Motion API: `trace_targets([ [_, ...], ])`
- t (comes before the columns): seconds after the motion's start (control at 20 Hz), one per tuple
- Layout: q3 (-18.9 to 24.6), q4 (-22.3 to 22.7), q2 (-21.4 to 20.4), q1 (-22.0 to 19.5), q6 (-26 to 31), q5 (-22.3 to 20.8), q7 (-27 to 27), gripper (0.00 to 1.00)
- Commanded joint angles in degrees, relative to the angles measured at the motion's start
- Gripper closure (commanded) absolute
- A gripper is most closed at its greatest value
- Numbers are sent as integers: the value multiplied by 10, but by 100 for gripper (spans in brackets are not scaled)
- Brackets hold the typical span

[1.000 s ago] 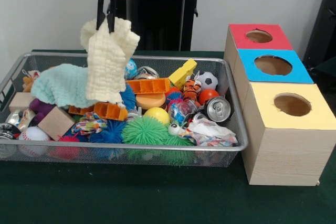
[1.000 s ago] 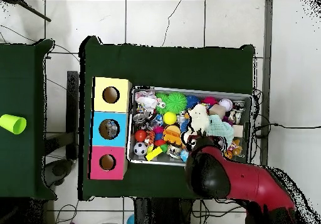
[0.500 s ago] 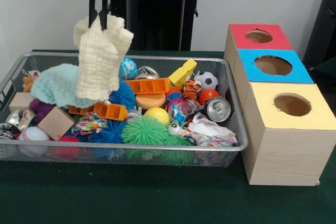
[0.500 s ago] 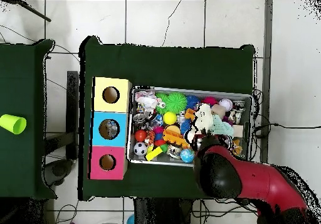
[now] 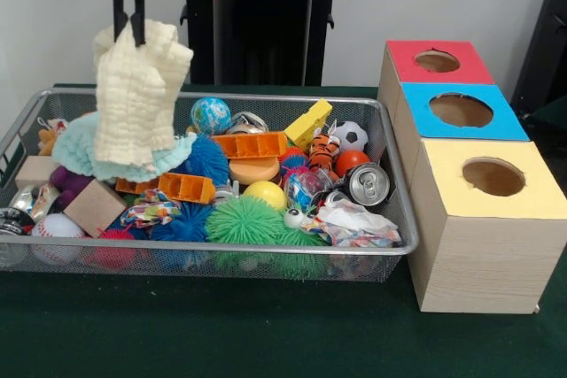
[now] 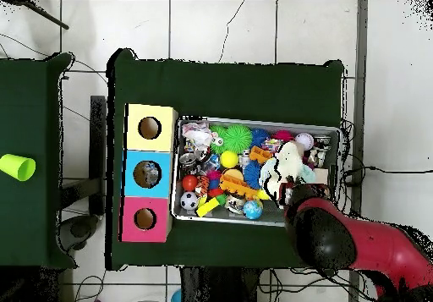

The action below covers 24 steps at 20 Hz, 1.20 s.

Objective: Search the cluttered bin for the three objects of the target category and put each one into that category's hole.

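Observation:
My gripper (image 5: 129, 26) is shut on the top edge of a cream knitted cloth (image 5: 135, 100), which hangs above the left part of the wire bin (image 5: 221, 254). In the overhead view the cream cloth (image 6: 285, 163) shows by the red arm (image 6: 338, 239). Under it lies a pale blue knitted cloth (image 5: 80, 143). The three boxes stand right of the bin: red hole (image 5: 437, 61), blue hole (image 5: 461, 110), yellow hole (image 5: 493, 176).
The bin holds several toys: a globe ball (image 5: 211, 115), orange blocks (image 5: 250, 144), a green spiky ball (image 5: 245, 220), a drink can (image 5: 368, 185), a soccer ball (image 5: 352, 135), a wooden block (image 5: 94, 207). In the overhead view a green cup (image 6: 17, 166) sits on a side table.
My gripper has carried the cream cloth leftwards in the front view, away from the boxes. The globe ball behind it has come into sight.

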Motion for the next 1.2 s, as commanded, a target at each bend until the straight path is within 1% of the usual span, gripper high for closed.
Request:
trace_targets([
  [0.05, 99, -2, 20, -56, 88, -42, -171, 100],
  [0.3, 124, -5, 28, -81, 99, -59, -164, 100],
  [0.55, 139, -5, 28, -88, 103, -73, -145, 100],
  [0.6, 144, -3, 28, -91, 105, -78, -135, 0],
  [0.8, 148, -2, 27, -90, 104, -82, -128, 0],
  [0.9, 146, -4, 19, -83, 114, -88, -127, 0],
  [1.0, 144, -1, 17, -81, 108, -89, -112, 0],
  [1.2, 142, 4, 9, -70, 108, -95, -98, 0],
])
